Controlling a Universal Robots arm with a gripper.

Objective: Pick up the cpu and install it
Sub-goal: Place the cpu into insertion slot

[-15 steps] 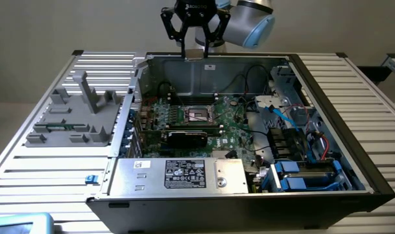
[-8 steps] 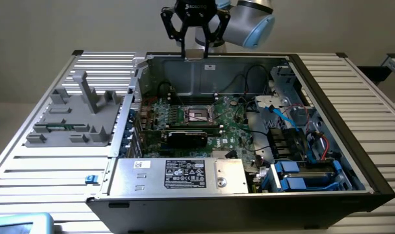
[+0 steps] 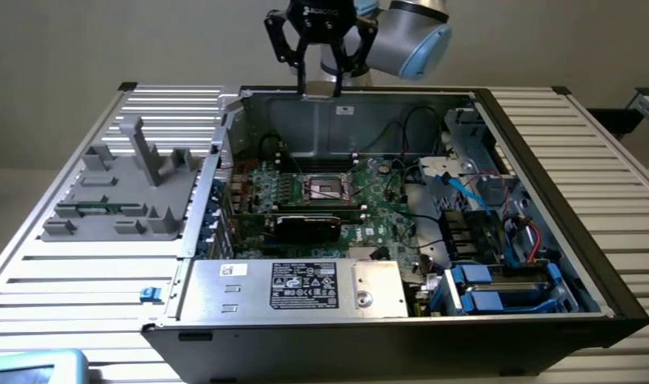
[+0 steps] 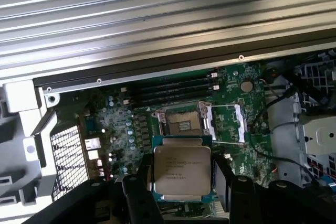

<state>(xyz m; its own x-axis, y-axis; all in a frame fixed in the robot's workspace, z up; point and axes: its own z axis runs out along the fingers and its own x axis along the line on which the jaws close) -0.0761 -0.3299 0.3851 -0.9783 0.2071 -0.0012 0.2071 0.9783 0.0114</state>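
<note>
Presently, in the exterior view, the gripper (image 3: 322,82) hangs above the rear wall of the open computer case (image 3: 346,120), which sits on the slatted desk (image 3: 580,160). It is clenched on the cpu (image 3: 322,89), which shows here as a small pale plate between the jaws, well clear of the motherboard (image 3: 383,208). The socket (image 3: 330,190) lies below and nearer the camera, unoccupied.

In the wrist view, the cpu (image 4: 181,174) is pinched by its opposite edges between the dark fingers (image 4: 139,192) of the gripper (image 4: 181,187). The chip is a flat square with a dull silver lid bearing printed text and a thin green rim. It appears level. The socket (image 4: 182,124) lies just beyond it, with the load frame (image 4: 228,124) swung open to one side and the memory slots (image 4: 173,90) further on.

Assessment: the step in hand is carrying the chip to the socket. Done well, the chip is kept flat, its edges squared to the socket's sides and centred before any descent. The grip should be firm but no tighter, and the path should keep clear of the case wall and the raised frame. The orientation marks are too small to read.
</note>
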